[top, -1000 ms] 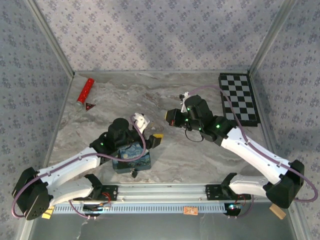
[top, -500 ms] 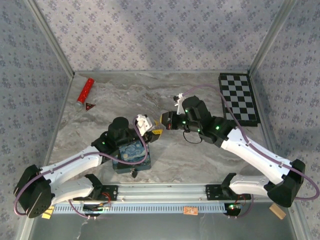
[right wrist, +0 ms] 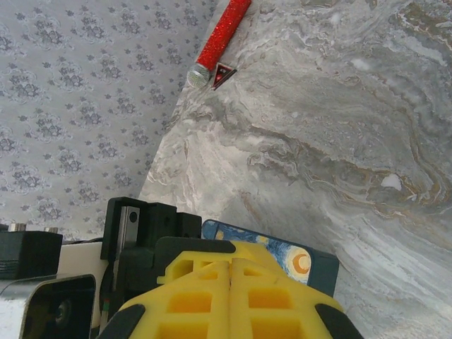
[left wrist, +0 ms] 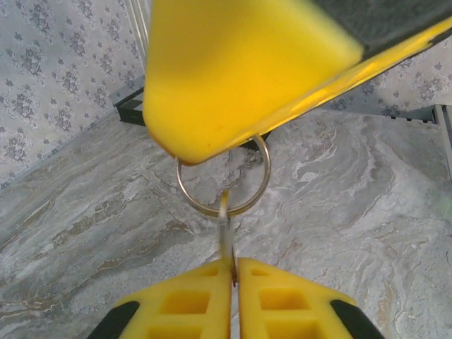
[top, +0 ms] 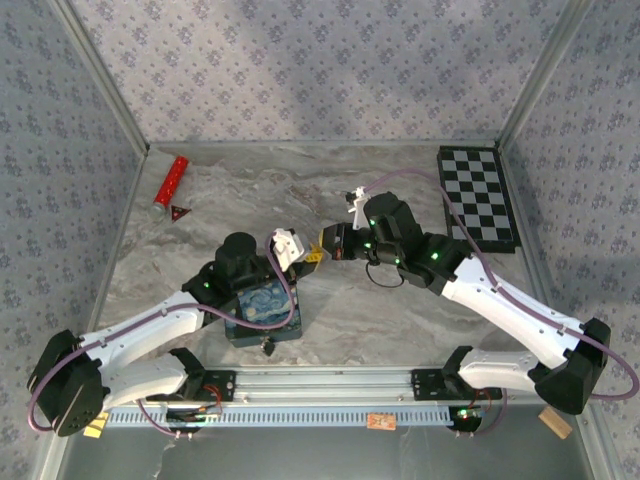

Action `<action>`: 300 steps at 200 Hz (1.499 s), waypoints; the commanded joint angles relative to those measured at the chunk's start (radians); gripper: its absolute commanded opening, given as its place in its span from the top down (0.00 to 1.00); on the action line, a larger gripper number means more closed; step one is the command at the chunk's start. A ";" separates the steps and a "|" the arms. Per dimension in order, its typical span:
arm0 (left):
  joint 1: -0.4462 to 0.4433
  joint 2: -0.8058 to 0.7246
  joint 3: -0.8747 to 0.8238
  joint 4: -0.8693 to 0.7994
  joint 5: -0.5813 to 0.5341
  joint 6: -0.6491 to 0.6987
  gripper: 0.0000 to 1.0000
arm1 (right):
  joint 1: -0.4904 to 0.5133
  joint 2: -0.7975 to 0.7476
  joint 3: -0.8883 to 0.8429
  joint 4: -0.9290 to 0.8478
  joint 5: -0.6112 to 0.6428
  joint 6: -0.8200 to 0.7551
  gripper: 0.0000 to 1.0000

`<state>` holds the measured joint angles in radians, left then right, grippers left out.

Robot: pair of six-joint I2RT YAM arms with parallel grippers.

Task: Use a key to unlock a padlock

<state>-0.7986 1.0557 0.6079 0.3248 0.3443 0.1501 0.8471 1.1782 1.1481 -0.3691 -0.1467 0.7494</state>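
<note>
Left gripper (left wrist: 232, 267): clamped on key (left wrist: 226, 232), just beyond blue tin (top: 264, 312) far-right corner. Right gripper (right wrist: 231, 267): pinched shut, close by. Padlock (top: 268, 347): at tin's near edge, opposite side, closer to left arm.

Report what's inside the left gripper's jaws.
The key, edge-on, pinched by the left gripper; its ring sticks out, top hidden behind a finger of the right gripper.

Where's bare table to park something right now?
Free: the far strip between the red cylinder and the checkerboard; the near patch between the blue tin and the right arm. Crowded: mid-table, where the left gripper, shut on the key, meets the right gripper, and the tin's near side with the padlock.
</note>
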 commanded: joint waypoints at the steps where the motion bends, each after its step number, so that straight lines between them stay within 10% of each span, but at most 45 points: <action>1: 0.007 -0.029 0.038 0.017 0.011 0.015 0.93 | 0.008 -0.003 0.008 0.010 0.003 -0.010 1.00; 207: 0.016 -0.037 0.047 -0.012 0.002 0.017 0.81 | 0.012 -0.008 -0.022 0.041 0.007 0.015 1.00; 300: 0.017 -0.034 0.054 -0.024 -0.018 0.027 0.98 | 0.011 -0.015 -0.031 0.027 0.037 0.016 1.00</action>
<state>-0.7872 1.0294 0.6144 0.2947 0.3363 0.1604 0.8528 1.1782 1.1263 -0.3389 -0.1349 0.7559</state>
